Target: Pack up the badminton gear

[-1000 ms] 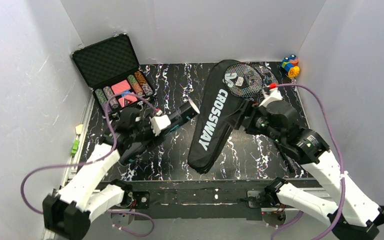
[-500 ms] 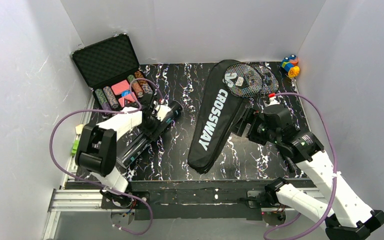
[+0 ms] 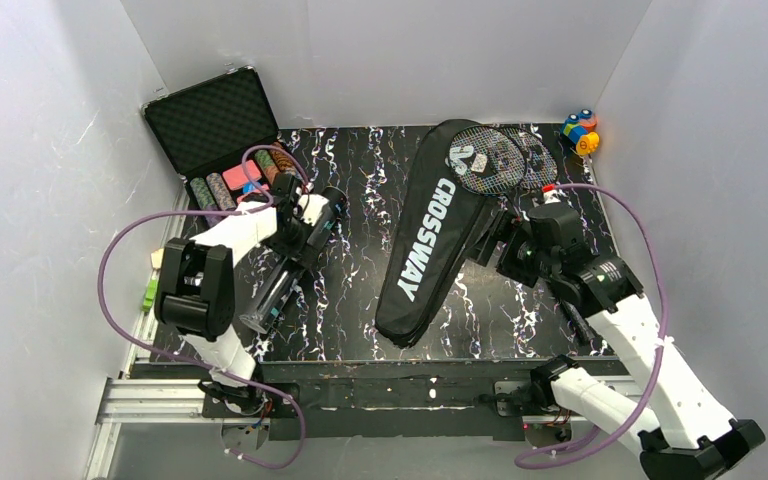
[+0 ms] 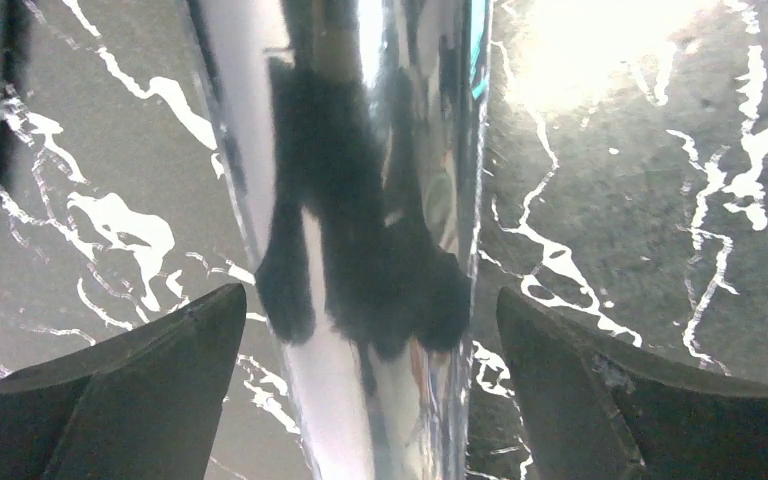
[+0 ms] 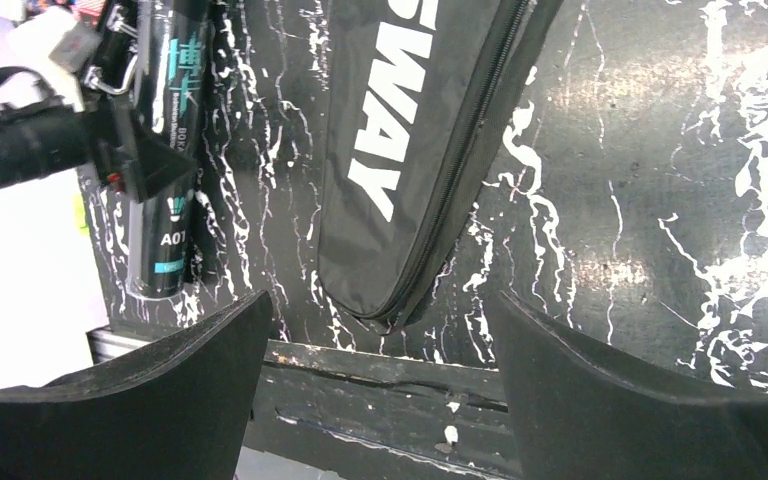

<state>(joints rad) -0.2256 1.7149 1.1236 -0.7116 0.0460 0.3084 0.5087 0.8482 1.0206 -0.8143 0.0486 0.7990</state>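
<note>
The long dark shiny tube lies on the table at the left, running from near-left to far-right. My left gripper hangs over its far part. In the left wrist view the tube passes between the open jaws of my left gripper, with a gap on each side. The black CROSSWAY bag lies in the middle. Two racket heads rest at its far end. My right gripper is open and empty at the bag's right edge. The right wrist view shows the bag and tube. No shuttlecock shows.
An open black case of poker chips stands at the far left, just behind my left arm. Colourful toy blocks sit in the far right corner. White walls close in on three sides. The table's near edge shows low in the right wrist view.
My left arm still stands over the tube. The tube's far end has turned left, away from the bag. My right gripper has barely moved.
</note>
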